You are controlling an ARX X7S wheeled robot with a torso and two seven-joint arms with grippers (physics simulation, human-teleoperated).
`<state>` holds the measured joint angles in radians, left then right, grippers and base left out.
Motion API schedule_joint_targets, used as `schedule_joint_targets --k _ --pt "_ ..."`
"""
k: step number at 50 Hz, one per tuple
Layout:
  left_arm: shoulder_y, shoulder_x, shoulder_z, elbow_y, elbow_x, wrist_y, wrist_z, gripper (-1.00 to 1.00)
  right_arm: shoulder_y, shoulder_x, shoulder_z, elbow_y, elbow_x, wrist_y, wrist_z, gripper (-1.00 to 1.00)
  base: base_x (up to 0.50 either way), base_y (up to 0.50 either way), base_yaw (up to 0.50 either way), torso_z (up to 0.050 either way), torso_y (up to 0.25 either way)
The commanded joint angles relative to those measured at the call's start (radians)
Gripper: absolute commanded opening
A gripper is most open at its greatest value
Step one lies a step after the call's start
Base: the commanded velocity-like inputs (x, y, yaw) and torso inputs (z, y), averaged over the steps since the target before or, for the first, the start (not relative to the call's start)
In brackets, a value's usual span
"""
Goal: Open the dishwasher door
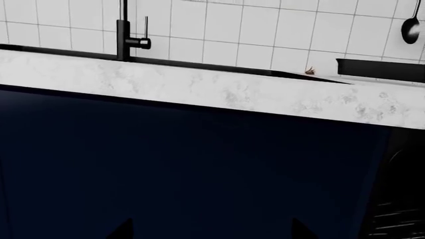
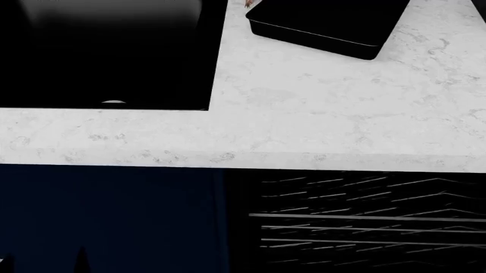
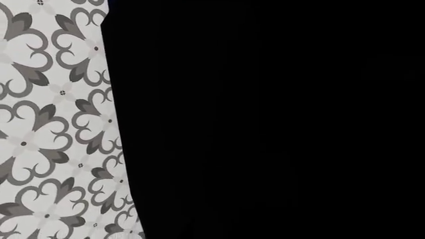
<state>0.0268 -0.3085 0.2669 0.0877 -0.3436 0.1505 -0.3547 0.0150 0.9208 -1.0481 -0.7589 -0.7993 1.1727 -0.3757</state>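
Below the white marble countertop (image 2: 319,131), the dishwasher's opening shows its wire racks (image 2: 365,227) in the head view, with no panel covering them. The same racks (image 1: 397,216) show at the edge of the left wrist view. A flat black surface, apparently the dishwasher door (image 3: 265,119), fills most of the right wrist view; no handle shows on it. My left gripper (image 1: 212,233) is open, its two dark fingertips (image 1: 123,230) far apart in front of the navy cabinet front (image 1: 186,169), holding nothing. My right gripper's fingers cannot be made out against the black.
A black sink (image 2: 106,51) is set into the counter, with a black faucet (image 1: 124,35) behind it. A shallow black tray lies at the back of the counter. A ladle (image 1: 410,27) hangs on the tiled wall. Patterned floor tiles (image 3: 53,124) lie beside the black surface.
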Motion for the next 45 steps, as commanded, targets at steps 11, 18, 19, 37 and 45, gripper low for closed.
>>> schedule_joint_targets --k 11,18,19,37,45 --pt "-0.010 -0.001 0.009 -0.001 -0.003 -0.005 -0.003 1.00 -0.137 -0.046 -0.231 -0.184 0.165 0.029 -0.028 -1.00 0.00 0.01 0.01 0.000 0.000" --pt "-0.010 -0.003 0.012 0.005 -0.004 -0.008 -0.005 1.00 -0.166 -0.052 -0.261 -0.172 0.152 0.020 -0.015 -1.00 0.00 0.01 0.01 0.000 0.000" --pt "-0.010 -0.003 0.013 0.006 -0.004 -0.009 -0.006 1.00 -0.170 -0.051 -0.255 -0.167 0.160 0.015 -0.012 -1.00 0.00 0.01 0.00 0.000 0.000" --pt "-0.009 -0.005 0.023 0.017 -0.002 -0.013 -0.013 1.00 -0.333 -0.024 -0.249 -0.128 0.191 -0.047 0.142 -1.00 0.00 0.01 0.01 0.001 0.000" --pt "-0.013 -0.010 0.030 0.036 0.002 -0.027 -0.020 1.00 -0.405 -0.019 -0.254 -0.108 0.200 -0.081 0.223 -1.00 0.00 0.01 0.00 0.001 0.000"
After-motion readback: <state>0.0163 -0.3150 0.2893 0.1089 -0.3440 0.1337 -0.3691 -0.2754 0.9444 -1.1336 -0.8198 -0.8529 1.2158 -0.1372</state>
